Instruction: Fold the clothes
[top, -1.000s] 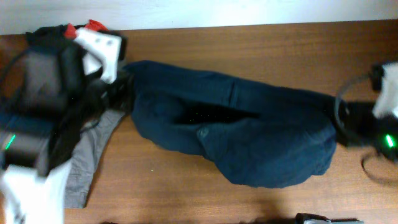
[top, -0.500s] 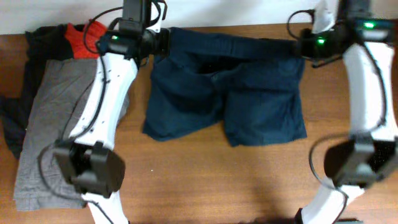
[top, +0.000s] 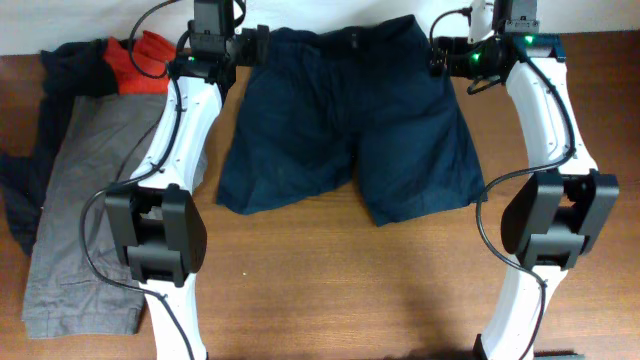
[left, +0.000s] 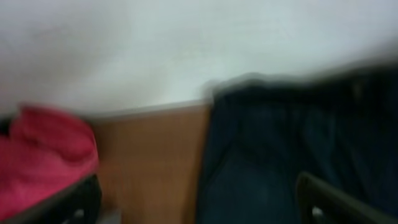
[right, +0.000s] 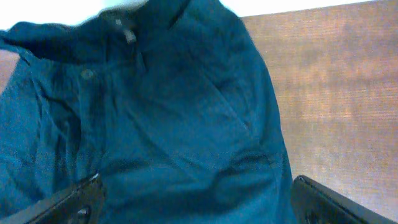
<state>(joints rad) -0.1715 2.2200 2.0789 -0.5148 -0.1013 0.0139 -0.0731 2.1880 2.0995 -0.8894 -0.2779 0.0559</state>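
Overhead: dark blue shorts (top: 345, 120) spread flat on the wooden table (top: 330, 290), waistband (top: 345, 38) along the far edge, both legs pointing toward the near side. At the waistband's left corner, left gripper (top: 250, 47); at its right corner, right gripper (top: 438, 56); from above, cannot tell whether either touches the cloth. Left wrist view blurred, yet fingers (left: 78, 199) plainly set wide apart at the lower corners, nothing pinched between them, shorts' edge and bare wood beneath, red garment (left: 43, 149) off to the left. Right wrist view sharper: fingers (right: 74, 202) likewise spread wide, blue cloth with a button (right: 87, 74) and seams lying under the gap, not clamped. On the table's left side, just beside the left arm, grey garment (top: 90, 200) lying flat, with the red one and a black garment (top: 70, 60) bunched at its far end.
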